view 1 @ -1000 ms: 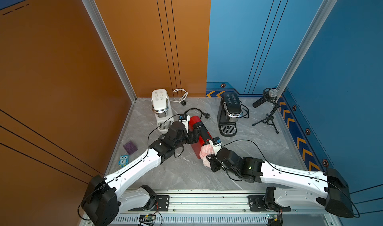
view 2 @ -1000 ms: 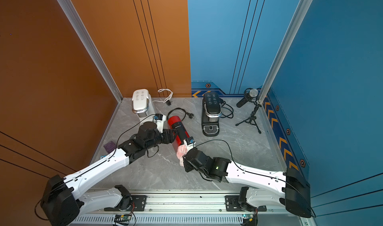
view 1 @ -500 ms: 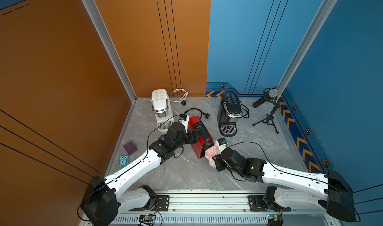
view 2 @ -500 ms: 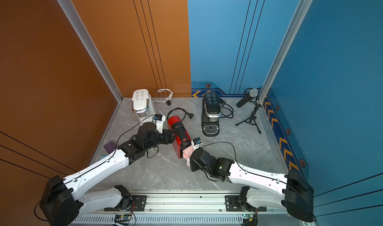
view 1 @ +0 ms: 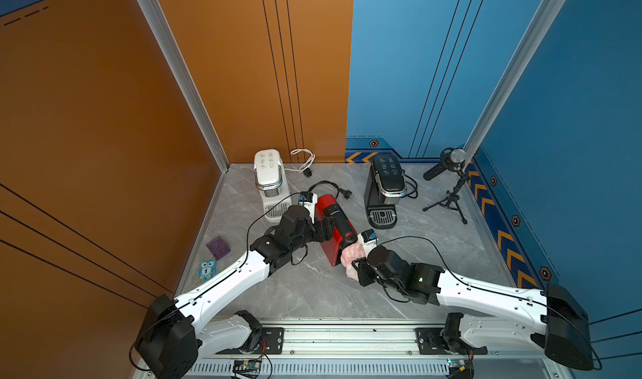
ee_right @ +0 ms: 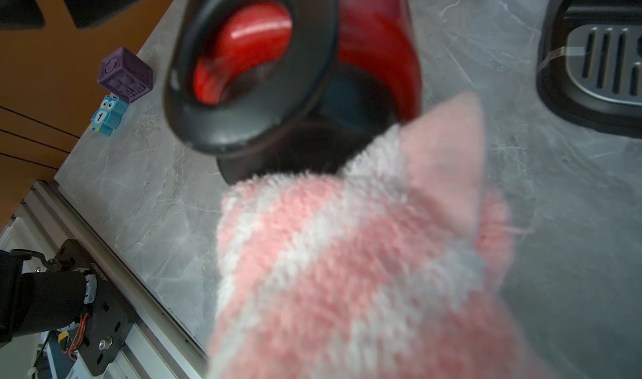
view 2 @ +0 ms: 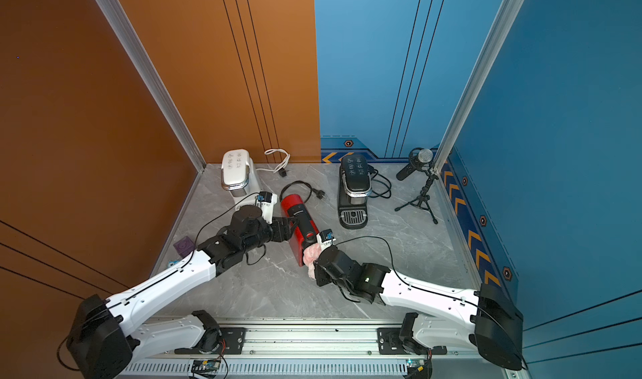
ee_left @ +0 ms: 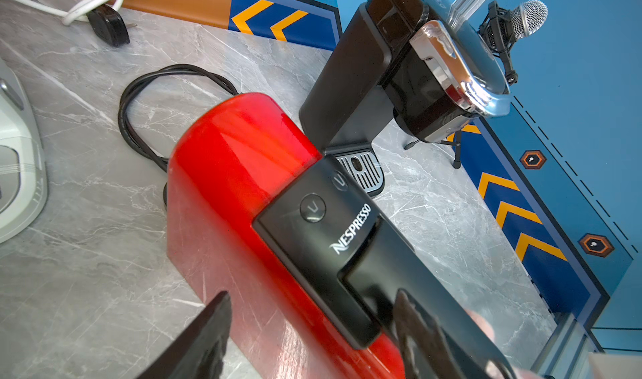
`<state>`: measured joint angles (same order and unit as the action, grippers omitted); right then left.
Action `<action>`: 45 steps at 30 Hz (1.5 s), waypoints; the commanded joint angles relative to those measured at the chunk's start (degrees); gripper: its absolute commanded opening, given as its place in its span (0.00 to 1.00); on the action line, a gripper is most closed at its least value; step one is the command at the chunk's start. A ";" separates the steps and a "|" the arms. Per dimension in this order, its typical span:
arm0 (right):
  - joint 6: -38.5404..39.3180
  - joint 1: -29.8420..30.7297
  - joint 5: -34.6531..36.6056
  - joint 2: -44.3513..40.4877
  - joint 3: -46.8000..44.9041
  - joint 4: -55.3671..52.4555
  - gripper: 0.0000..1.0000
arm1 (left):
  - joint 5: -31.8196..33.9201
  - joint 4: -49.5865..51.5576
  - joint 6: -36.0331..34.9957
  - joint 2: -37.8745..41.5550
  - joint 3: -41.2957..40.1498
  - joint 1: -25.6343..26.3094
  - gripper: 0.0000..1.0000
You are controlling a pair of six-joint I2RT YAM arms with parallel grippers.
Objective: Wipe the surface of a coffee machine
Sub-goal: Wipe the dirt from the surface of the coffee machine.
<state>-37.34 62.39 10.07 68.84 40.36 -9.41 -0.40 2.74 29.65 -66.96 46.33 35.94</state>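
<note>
Orange wall panels (view 1: 104, 117) and blue wall panels (view 1: 434, 64) enclose a grey marble desk (view 1: 312, 297).

In both top views, a red Nespresso coffee machine (view 1: 329, 207) sits near the middle of the desk, between the two arms. The left pincer (view 1: 329, 229) reaches it from the side, its jaws set wide and open around the machine's body. The right pincer (view 1: 357, 269) is pinched tight on a pink-and-white striped cloth (view 1: 350, 254), which presses against the machine's front end. A white coffee machine (view 1: 269, 172) and a black coffee machine (view 1: 387, 182) stand behind it. A microphone on a tripod (view 1: 451, 165) stands in the blue corner. A purple block (view 1: 218, 247) and a blue owl figure (view 1: 207, 269) lie near the orange wall.

The left wrist view looks along the red machine's rounded back and its black top strip, which carries two round buttons and the brand lettering. Two black fingers (ee_left: 208, 335) flank the machine, one against its red side and one at the far edge of the black strip. A black power cable (ee_left: 139, 99) loops on the desk behind it.

In the right wrist view, the blurred cloth fills the lower half and hides the jaws that hold it. Its upper edge meets the dark recess under the machine's round, black-rimmed front.
</note>
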 commanded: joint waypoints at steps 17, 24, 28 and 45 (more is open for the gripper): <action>1.48 -2.47 -0.28 -2.74 3.19 0.05 0.00 | 0.38 5.30 -0.01 -1.36 -1.68 0.05 0.74; -3.43 -0.35 -2.28 4.02 -2.53 8.44 0.00 | 0.03 5.26 -0.09 -2.20 -1.94 0.09 0.74; -4.96 -0.26 -1.05 4.56 -6.83 13.26 0.00 | 0.05 5.04 -0.16 -2.12 -1.94 0.09 0.74; -11.63 -5.49 1.13 15.93 -13.73 45.09 0.00 | -1.28 4.38 0.68 -1.60 -1.76 0.00 0.73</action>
<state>-46.89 57.45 9.21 83.07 26.04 29.26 -0.51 1.91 30.50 -67.33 46.19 35.94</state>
